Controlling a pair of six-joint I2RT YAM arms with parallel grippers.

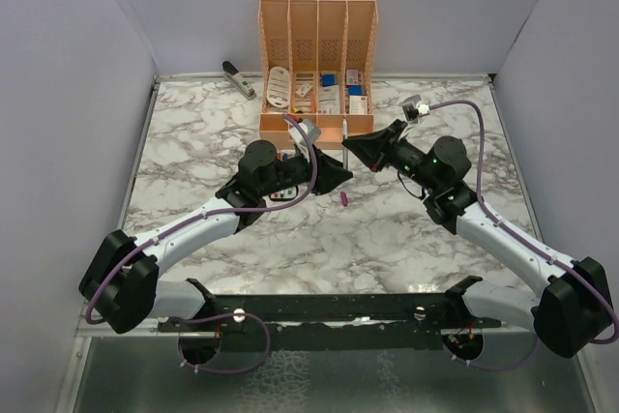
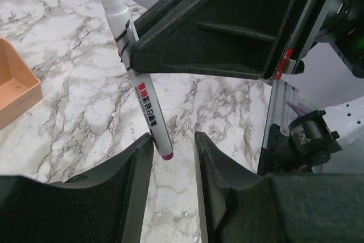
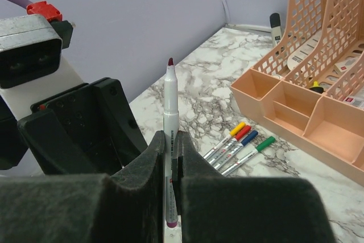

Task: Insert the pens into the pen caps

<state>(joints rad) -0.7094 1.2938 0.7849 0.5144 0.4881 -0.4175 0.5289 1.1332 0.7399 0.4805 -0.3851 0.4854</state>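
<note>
My right gripper (image 3: 172, 140) is shut on a whitish pen (image 3: 170, 112) and holds it upright above the table, dark purple tip up. In the left wrist view the pen (image 2: 145, 101) hangs from the right gripper's fingers (image 2: 216, 32), and its purple lower end sits between the fingers of my open left gripper (image 2: 173, 146), close to the left one. Both grippers meet at mid-table in the top view: left (image 1: 338, 177), right (image 1: 352, 148). A purple cap (image 1: 344, 199) lies on the marble just below them. Several capped pens (image 3: 239, 143), yellow, red, blue and green, lie side by side.
The orange organiser (image 1: 318, 26) stands at the back centre, its front tray (image 3: 296, 101) just beyond the capped pens. A black-capped white marker lies to its left. Grey walls close in on both sides and the back.
</note>
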